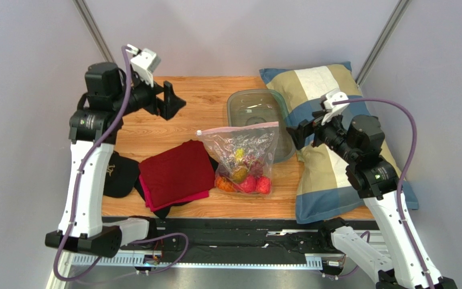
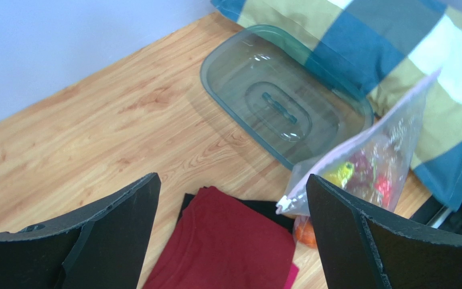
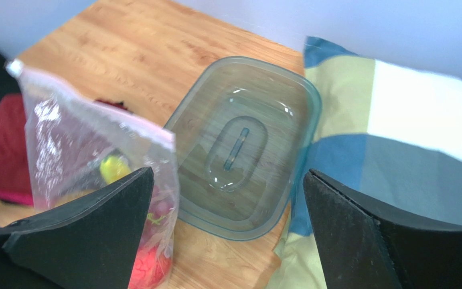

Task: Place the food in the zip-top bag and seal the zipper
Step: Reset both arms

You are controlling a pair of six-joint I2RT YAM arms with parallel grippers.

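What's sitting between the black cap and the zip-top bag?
A folded red cloth fills that stretch, the black cap at its left, the zip-top bag at its right. The top external view shows it.

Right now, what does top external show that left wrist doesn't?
Only top external: the black cap and the right gripper. Only left wrist: a look straight along the left gripper, jaws wide apart, nothing between. Both: the zip-top bag with food inside, the red cloth, the clear tub, the checked pillow.
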